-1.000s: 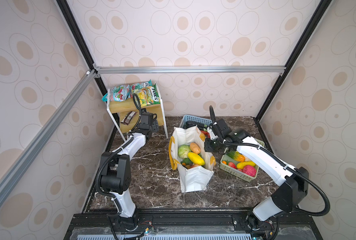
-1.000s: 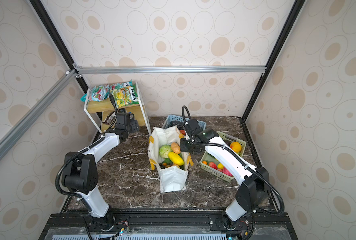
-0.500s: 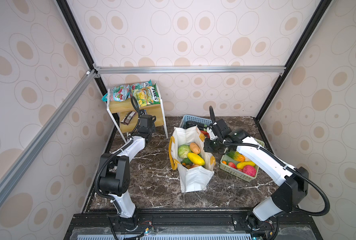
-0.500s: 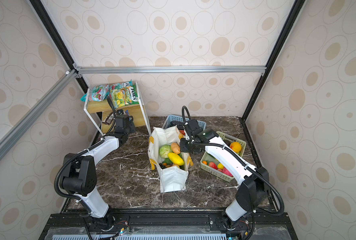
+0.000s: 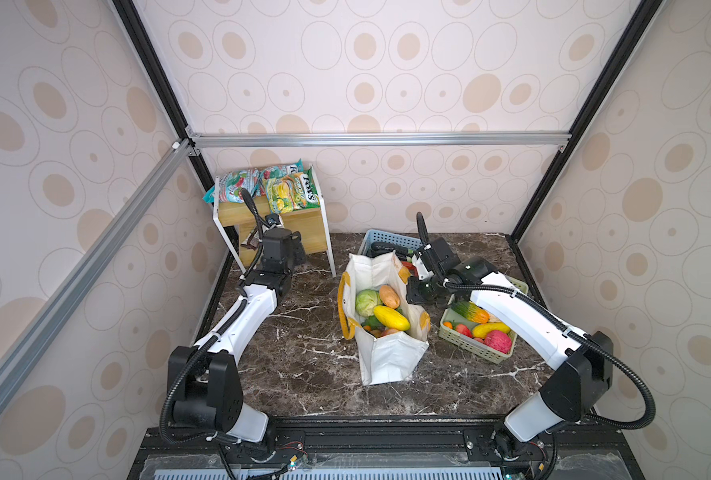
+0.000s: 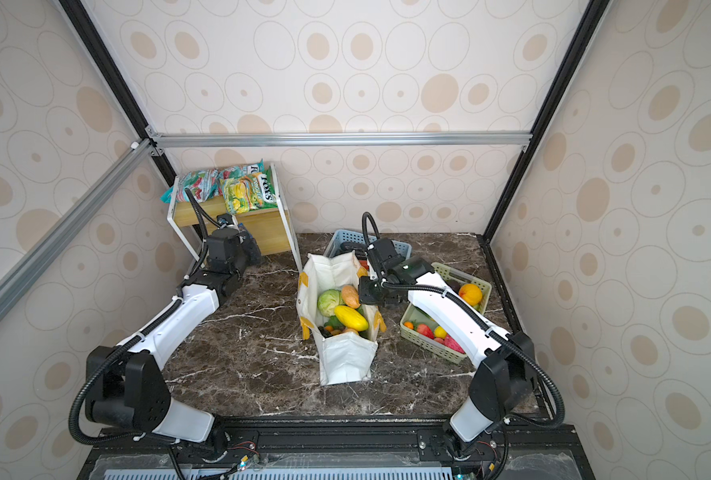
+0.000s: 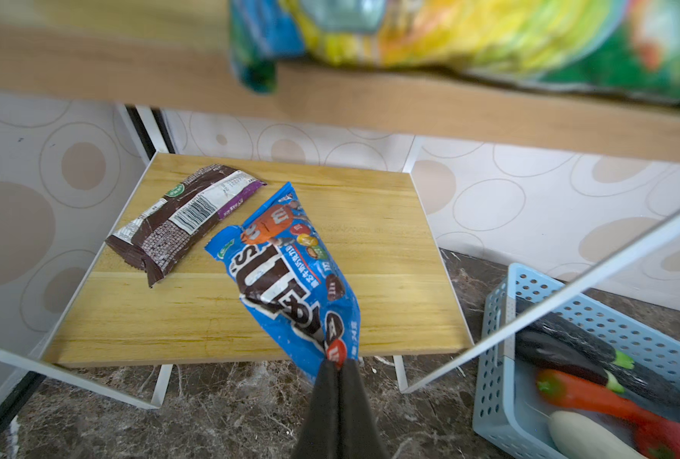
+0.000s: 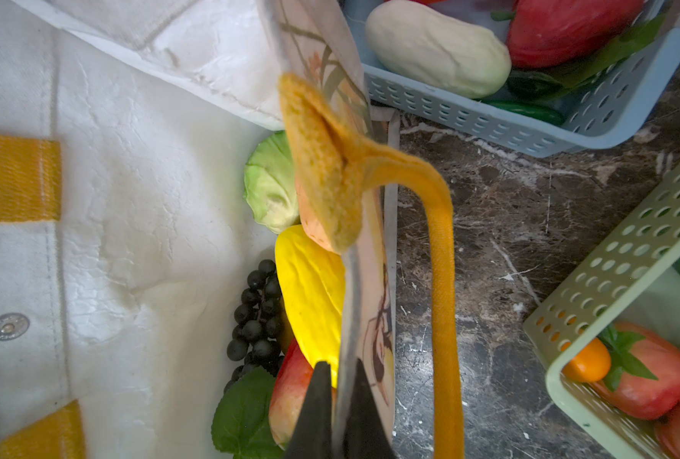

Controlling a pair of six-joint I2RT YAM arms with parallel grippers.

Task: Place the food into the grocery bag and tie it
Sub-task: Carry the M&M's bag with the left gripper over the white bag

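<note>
One item concerns us now: the blue M&M's packet (image 7: pixel 286 274). It lies on the lower shelf (image 7: pixel 390 222) of a small wooden rack, well apart from the grocery bag (image 5: pixel 387 357), on the bag's left-arm side. It is a flat, crinkled foil pouch with brown lettering and an orange character, and one corner overhangs the shelf's front edge. Our left hand (image 7: pixel 336 369) is clamped on that corner, its jaws pressed together with only foil between them.

With so small a hold, we judge the packet will hang limp and swing. We should lift it gently and draw it straight out from under the upper shelf, clear of the rack's white frame. Then we carry it slowly to the bag's mouth and let go only once it is over the opening. A brown snack packet (image 7: pixel 179 222) lies just beside it, so we should pull away from that one rather than across it.

Our right hand (image 8: pixel 336 369) is closed on the bag's rim beside a yellow strap handle (image 8: pixel 441 278), on the side away from the rack, which holds the mouth open. We should hold that side steady. Inside the bag lie a green cabbage (image 5: pixel 366 301), a yellow fruit (image 5: pixel 391 318) and dark grapes (image 8: pixel 256 314). A blue basket (image 7: pixel 497 357) stands just behind the bag and a green basket (image 5: pixel 474 347) just beside it, all on the marble bench (image 5: pixel 303 353).
</note>
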